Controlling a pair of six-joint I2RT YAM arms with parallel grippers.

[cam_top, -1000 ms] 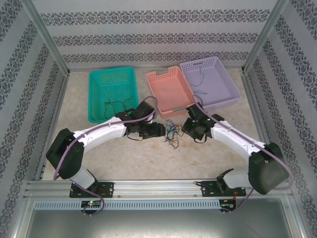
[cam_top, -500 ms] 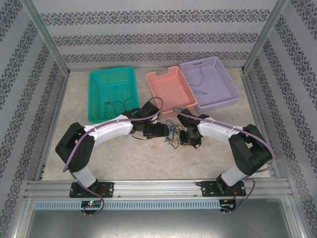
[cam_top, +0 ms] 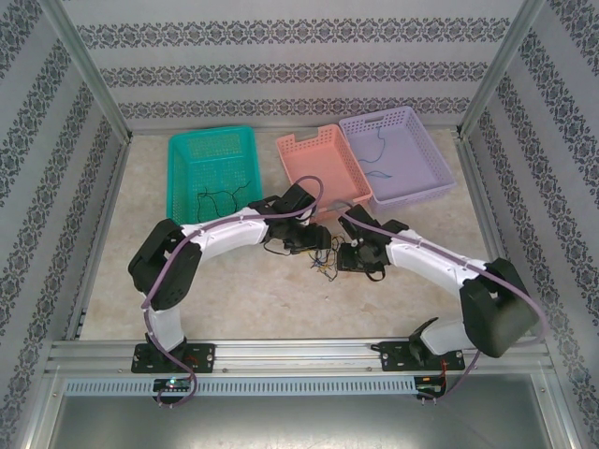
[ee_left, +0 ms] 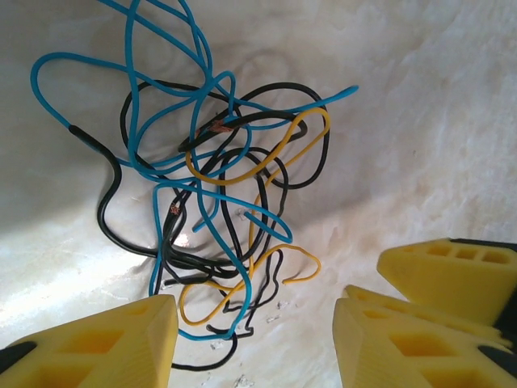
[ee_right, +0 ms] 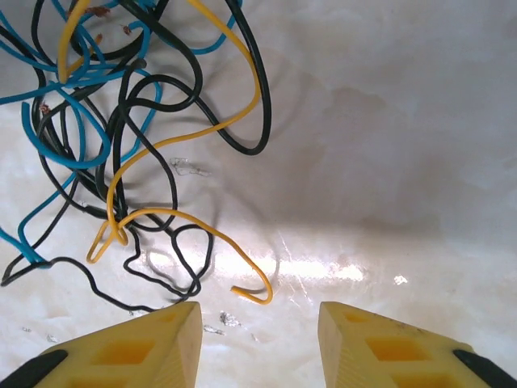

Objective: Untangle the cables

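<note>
- Three colours of wire (blue, black, yellow) make up the cables (ee_left: 218, 186); the tangle lies mid-worktop (cam_top: 262, 299), just on the near side of the pink basket (cam_top: 318, 173) at the far edge.
- Left gripper (ee_left: 254, 339) hangs over the knot; its fingers (ee_left: 105, 343) stand about half apart and grip nothing; a blue loop lies just by one tip.
- Right gripper (ee_right: 258, 339) faces the tangle's side, jaws parted and empty; a loose yellow end (ee_right: 250, 291) lies just ahead of the gap.
- One black wire (cam_top: 217, 198) in the green basket (cam_top: 178, 187) and one blue wire (cam_top: 376, 154) in the purple basket (cam_top: 393, 114) suggest sorting by colour; the step in hand looks like choosing the next strand.
- Next move calls for closing on a single strand, likely that yellow end, while the other gripper pins the rest.
</note>
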